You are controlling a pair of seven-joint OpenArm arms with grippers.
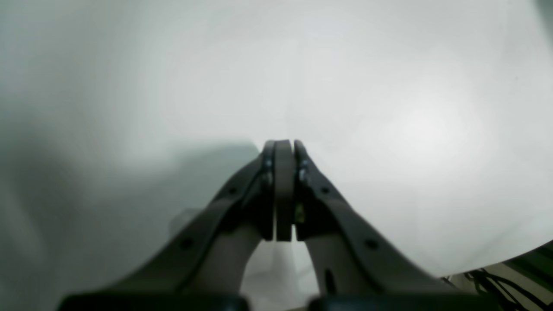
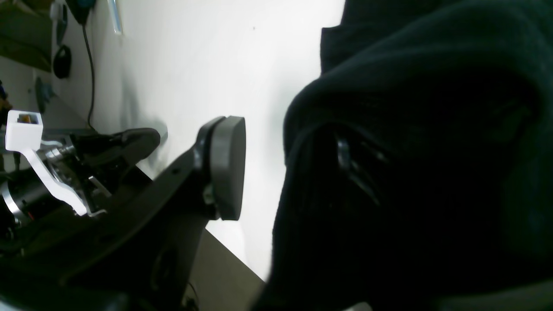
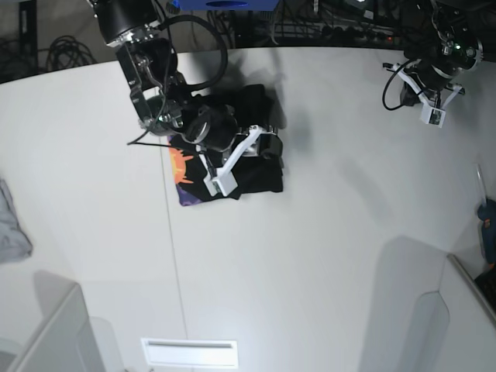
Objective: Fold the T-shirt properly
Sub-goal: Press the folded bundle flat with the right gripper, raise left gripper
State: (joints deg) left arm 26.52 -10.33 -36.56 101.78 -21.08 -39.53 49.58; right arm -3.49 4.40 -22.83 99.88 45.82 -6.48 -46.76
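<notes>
The black T-shirt (image 3: 240, 132) lies bunched and partly folded on the white table (image 3: 325, 232), with its orange and purple print (image 3: 186, 174) showing at its left edge. My right gripper (image 3: 267, 149) is at the shirt's right side. In the right wrist view the gripper (image 2: 285, 138) is open: one pad (image 2: 227, 168) stands bare, and black cloth (image 2: 410, 151) drapes over the other finger and hides it. My left gripper (image 1: 284, 144) is shut and empty above bare table, far from the shirt, on the left arm (image 3: 438, 62) at the back right.
A small grey cloth (image 3: 12, 225) lies at the table's left edge. White panels (image 3: 46, 333) stand at the front left and front right (image 3: 434, 325). A blue tool (image 3: 487, 217) sits at the right edge. Cables (image 3: 325, 27) run behind the table.
</notes>
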